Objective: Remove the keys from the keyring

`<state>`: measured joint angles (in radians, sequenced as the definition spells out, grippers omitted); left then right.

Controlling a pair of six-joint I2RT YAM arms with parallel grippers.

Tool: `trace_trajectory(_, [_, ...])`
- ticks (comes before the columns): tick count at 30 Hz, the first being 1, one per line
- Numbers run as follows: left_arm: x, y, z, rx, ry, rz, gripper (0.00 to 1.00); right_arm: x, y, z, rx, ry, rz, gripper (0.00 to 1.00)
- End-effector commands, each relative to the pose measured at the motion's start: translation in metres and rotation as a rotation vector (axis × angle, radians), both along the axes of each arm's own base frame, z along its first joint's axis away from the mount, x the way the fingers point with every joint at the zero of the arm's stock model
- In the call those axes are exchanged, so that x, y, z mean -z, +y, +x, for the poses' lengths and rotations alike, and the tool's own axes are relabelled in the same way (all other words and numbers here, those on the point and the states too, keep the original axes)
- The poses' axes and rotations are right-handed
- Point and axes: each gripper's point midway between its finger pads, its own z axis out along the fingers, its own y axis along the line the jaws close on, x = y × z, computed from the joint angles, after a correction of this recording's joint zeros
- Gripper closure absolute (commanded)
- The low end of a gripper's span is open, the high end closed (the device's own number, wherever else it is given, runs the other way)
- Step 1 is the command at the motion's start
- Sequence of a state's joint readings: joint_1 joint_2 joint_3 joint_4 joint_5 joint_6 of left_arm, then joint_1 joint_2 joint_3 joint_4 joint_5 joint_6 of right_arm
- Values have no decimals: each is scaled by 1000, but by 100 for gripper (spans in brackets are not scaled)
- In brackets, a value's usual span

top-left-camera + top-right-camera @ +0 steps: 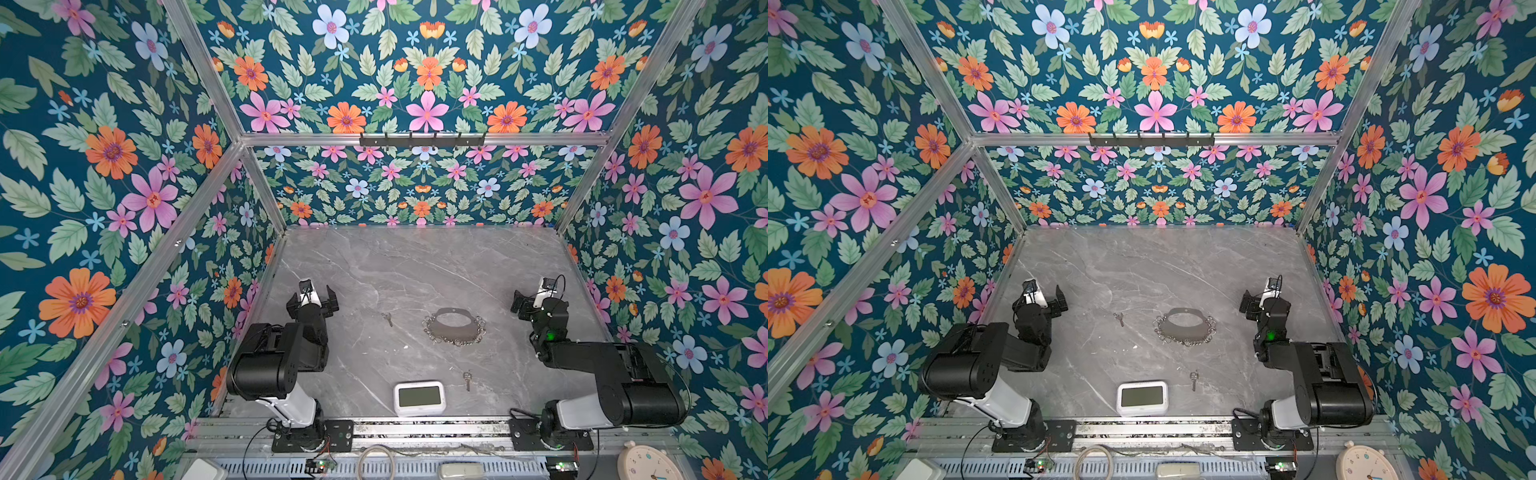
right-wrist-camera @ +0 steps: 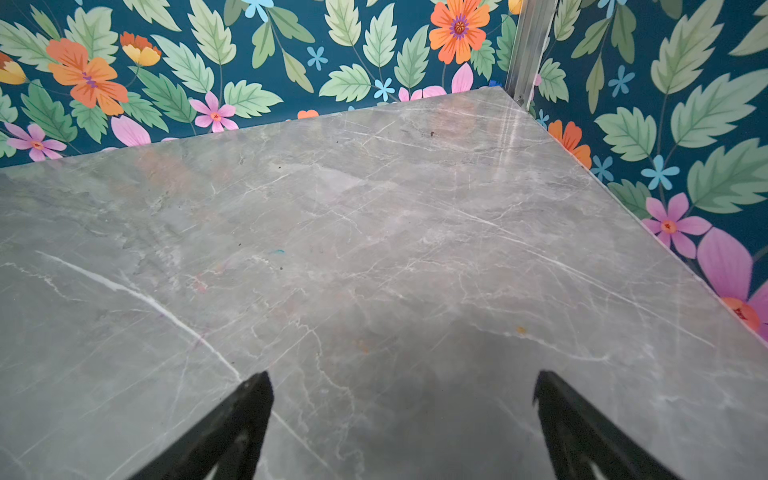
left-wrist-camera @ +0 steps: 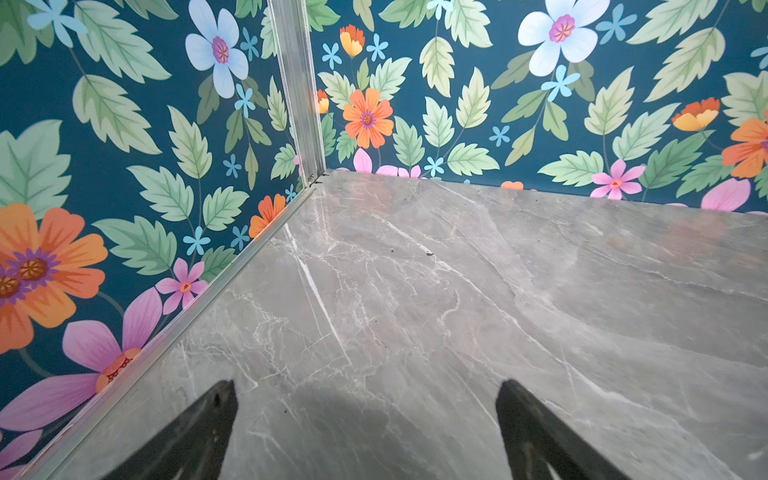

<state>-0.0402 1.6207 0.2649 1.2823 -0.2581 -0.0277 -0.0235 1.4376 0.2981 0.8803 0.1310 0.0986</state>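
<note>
The keyring [image 1: 453, 330] [image 1: 1185, 328], a flat grey C-shaped plate edged with small silver rings, lies mid-table in both top views. One small silver key [image 1: 387, 319] [image 1: 1120, 319] rests on the marble to its left, apart from it. Another key [image 1: 468, 379] [image 1: 1193, 379] lies nearer the front, to the right of the white clock. My left gripper [image 1: 312, 297] [image 1: 1040, 297] [image 3: 366, 386] hovers open at the left side, nothing between its fingers. At the right side my right gripper [image 1: 536, 299] [image 1: 1260, 301] [image 2: 403, 375] is also open and empty. Both wrist views show bare marble and the floral walls.
A white rectangular clock [image 1: 419, 397] [image 1: 1142, 397] stands at the table's front edge. A round cream clock [image 1: 648, 463] sits outside the front right corner. Floral walls close in the table on three sides, and a black hook rack [image 1: 422, 139] hangs on the back rail.
</note>
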Motion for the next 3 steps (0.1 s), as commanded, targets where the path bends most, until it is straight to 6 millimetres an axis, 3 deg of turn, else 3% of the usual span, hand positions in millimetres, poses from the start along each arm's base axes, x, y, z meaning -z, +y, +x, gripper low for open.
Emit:
trace_trajectory(1, [-5,-1,1,4,-20,0,0,-7,1,3,-9,-25,-8,1])
trace_trajectory(3, [-5,0,1,2,-21,1,0,-6,1,3,-9,-23,-8,1])
